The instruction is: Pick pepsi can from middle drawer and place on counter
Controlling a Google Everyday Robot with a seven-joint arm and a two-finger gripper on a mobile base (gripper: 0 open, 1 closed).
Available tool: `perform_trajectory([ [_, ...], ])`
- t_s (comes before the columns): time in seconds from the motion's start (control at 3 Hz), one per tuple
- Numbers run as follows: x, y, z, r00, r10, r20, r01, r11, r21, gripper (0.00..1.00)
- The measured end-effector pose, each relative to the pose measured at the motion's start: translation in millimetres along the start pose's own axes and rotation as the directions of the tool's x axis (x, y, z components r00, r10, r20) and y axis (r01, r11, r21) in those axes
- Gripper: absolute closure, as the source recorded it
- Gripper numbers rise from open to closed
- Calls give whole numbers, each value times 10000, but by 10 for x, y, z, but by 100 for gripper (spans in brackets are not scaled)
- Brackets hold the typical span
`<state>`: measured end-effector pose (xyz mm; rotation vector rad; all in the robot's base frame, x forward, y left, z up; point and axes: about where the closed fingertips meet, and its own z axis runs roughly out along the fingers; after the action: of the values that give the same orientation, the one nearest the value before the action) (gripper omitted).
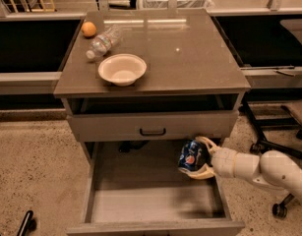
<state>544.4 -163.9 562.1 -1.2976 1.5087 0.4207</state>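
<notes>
The pepsi can (190, 157) is blue with a red-and-white logo. My gripper (196, 158) is shut on it, one finger above and one below. It holds the can in the air over the right side of the open middle drawer (155, 205), just below the drawer front with the black handle (152, 131). My white arm (261, 168) reaches in from the right. The glossy counter (190, 58) is above.
On the counter stand a white bowl (122, 69), a clear plastic water bottle (103, 42) lying down and an orange (88, 29) at the back left. Office chair wheels (278, 209) are at the right. Speckled floor lies to the left.
</notes>
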Motion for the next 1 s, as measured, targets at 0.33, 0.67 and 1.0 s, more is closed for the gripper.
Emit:
perform_trajectory([
  [0.33, -697, 58, -403, 9745, -1947, 1112, 2062, 9730, -1038, 100],
  [0.67, -1397, 317, -901, 8991, -3803, 2168, 4233, 8815, -2094, 100],
  [1.0, -1750, 311, -1142, 8762, -4265, 2245, 4724, 8520, -2254, 100],
])
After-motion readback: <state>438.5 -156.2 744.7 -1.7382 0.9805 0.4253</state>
